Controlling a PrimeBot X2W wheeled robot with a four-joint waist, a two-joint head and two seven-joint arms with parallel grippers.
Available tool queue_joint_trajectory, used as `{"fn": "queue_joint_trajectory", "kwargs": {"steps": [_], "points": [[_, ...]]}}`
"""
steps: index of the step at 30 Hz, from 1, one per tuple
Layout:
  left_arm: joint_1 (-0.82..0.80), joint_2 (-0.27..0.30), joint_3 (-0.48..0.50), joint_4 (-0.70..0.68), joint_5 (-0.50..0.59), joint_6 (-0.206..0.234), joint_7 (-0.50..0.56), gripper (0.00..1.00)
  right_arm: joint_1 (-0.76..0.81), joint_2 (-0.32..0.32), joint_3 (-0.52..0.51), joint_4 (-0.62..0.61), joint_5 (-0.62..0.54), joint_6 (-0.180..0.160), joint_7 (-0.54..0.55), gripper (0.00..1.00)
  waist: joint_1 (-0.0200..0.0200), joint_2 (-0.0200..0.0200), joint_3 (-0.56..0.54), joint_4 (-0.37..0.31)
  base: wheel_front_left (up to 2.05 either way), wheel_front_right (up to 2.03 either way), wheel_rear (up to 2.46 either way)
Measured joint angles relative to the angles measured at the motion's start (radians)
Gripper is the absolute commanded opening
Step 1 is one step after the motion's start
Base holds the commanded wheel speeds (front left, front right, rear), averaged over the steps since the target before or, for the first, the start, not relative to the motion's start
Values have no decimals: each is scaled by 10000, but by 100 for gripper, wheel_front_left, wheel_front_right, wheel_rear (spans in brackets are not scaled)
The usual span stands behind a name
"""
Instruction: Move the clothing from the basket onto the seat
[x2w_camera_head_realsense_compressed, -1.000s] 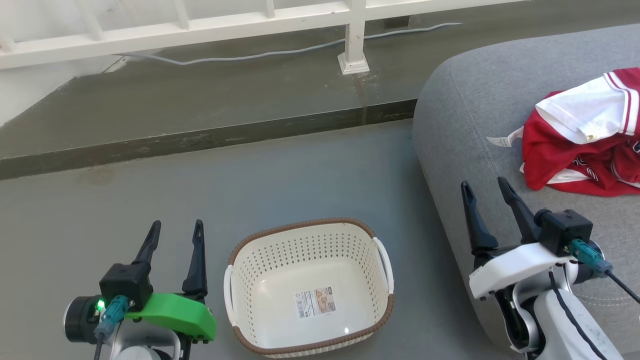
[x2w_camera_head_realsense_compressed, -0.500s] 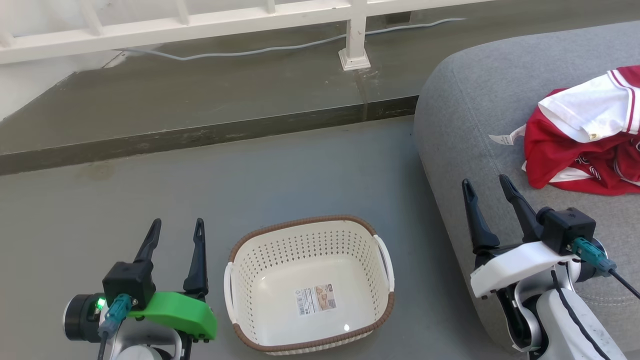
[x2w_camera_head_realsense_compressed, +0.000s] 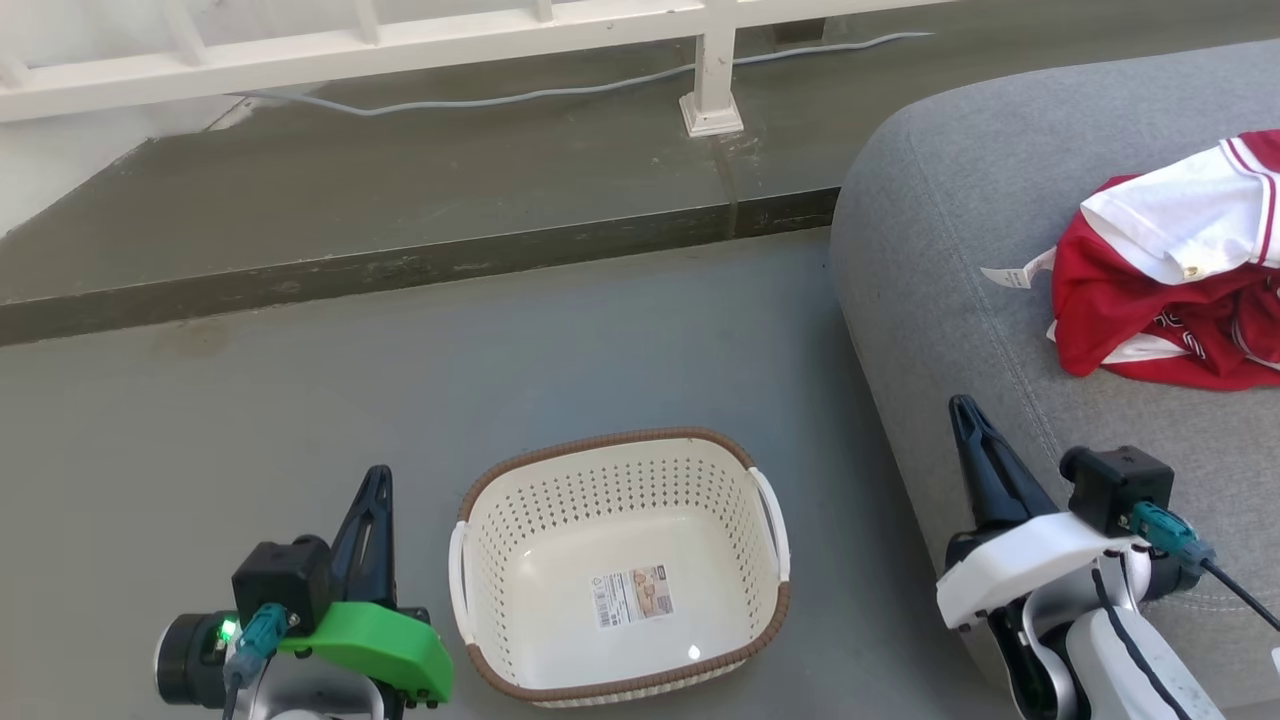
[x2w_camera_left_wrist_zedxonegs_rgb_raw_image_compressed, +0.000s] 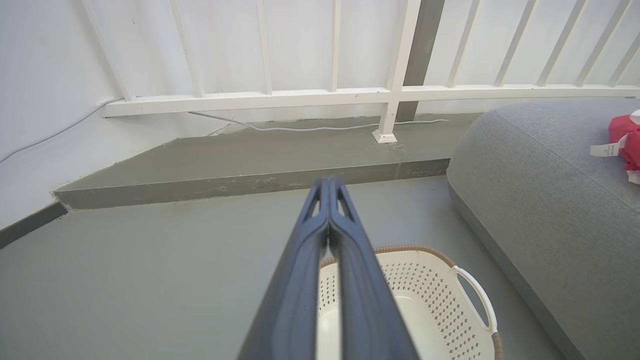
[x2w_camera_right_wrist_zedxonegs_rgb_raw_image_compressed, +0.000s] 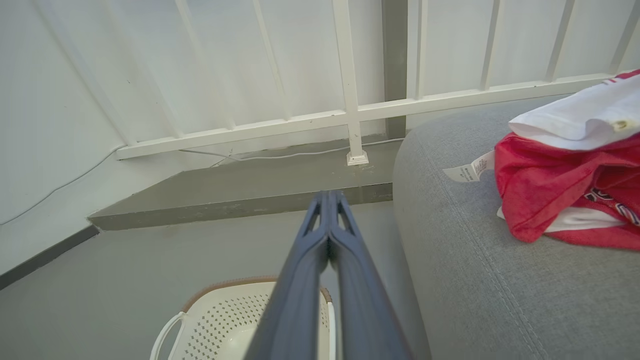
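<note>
One basket (x2w_camera_head_realsense_compressed: 612, 478), one clothing heap (x2w_camera_head_realsense_compressed: 1125, 315)

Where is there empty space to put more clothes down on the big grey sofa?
The grey fabric sofa cushion is bare between its rounded left edge and the red-and-white clothing pile. The cream perforated basket holds just its label. Crowded: the cushion's right side, under the pile.

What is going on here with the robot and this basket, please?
The robot is handling nothing at this moment. Its left hand and right hand are both shut and empty, one on each side of the laundry basket, which stands empty on the floor. The red and white sports clothing lies in a heap on the grey sofa cushion, so the moving is not yet done.
</note>
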Motion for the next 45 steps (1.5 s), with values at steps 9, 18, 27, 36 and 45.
{"fn": "queue_joint_trajectory", "kwargs": {"steps": [9, 18, 27, 36, 45], "points": [[256, -27, -19, -213, -930, -107, -15, 0, 100, 102, -25, -84, 965, 98, -2, 0, 0, 0, -58, 64, 0, 0, 0], [261, -67, 337, -203, -2499, -236, 12, 0, 105, 178, -360, -107, 2468, 221, 111, 0, 0, 0, -113, 127, 0, 0, 0], [260, -79, 619, -105, -3733, -410, 194, 0, 105, 199, -660, -77, 3689, 303, 268, 0, 0, 0, -170, 185, 0, 0, 0], [258, -61, 909, 104, -4978, -552, 407, 0, 104, 194, -924, 48, 4938, 428, 485, 0, 0, 0, -228, 244, 0, 0, 0], [251, -54, 1114, 328, -6220, -815, 543, 0, 100, 186, -1179, 203, 6184, 568, 694, 0, 0, 0, -289, 301, 0, 0, 0]]}}
